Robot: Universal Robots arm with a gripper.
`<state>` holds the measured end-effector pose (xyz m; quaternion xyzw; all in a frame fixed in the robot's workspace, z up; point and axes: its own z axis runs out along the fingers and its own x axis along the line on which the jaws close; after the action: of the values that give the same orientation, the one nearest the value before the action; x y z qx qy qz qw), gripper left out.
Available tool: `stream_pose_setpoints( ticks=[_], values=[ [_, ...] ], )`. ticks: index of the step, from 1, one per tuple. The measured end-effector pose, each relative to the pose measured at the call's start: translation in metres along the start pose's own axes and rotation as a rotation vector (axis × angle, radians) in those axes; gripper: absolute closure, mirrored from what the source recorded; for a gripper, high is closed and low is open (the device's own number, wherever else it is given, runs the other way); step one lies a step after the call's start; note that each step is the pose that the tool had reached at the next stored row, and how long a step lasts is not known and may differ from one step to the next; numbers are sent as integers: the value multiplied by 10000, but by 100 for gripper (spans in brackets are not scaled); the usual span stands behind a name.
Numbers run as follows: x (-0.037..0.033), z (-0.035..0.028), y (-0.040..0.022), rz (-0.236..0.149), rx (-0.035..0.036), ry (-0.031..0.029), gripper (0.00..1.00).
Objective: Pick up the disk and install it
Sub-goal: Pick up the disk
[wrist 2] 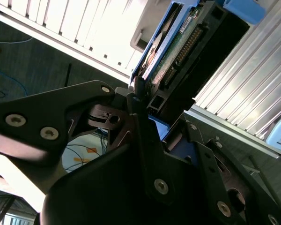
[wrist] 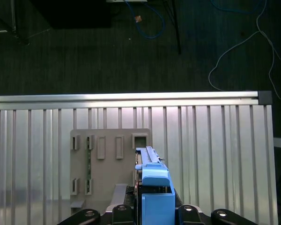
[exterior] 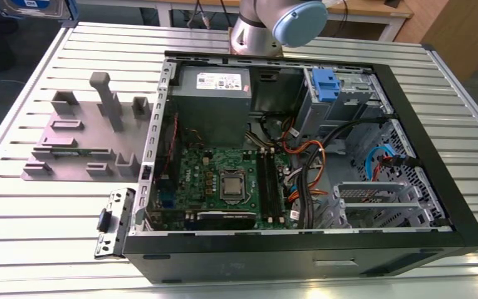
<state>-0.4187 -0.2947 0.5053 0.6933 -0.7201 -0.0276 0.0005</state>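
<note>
Blue-framed disk [wrist: 155, 187] in the end effector [wrist: 153, 212]

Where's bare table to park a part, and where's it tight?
Bare table: the corner at the exterior view's lower left, bordered by the grey fixture plate, the small metal bracket and the table edges; also the strip above the fixture plate in that view. Crowded: inside the open computer case, cables cross beside the motherboard. The gripper holds the disk.

An open computer case [exterior: 305, 252] sits mid-table [exterior: 40, 237]; a grey fixture plate [exterior: 77, 140] lies beside it, toward the exterior view's left edge.
</note>
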Motion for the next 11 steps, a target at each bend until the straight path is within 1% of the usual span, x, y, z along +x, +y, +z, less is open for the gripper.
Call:
stream_pose_setpoints(
  ticks=[11],
  values=[
    [45,1,-5,1,1,0,64]
  ],
)
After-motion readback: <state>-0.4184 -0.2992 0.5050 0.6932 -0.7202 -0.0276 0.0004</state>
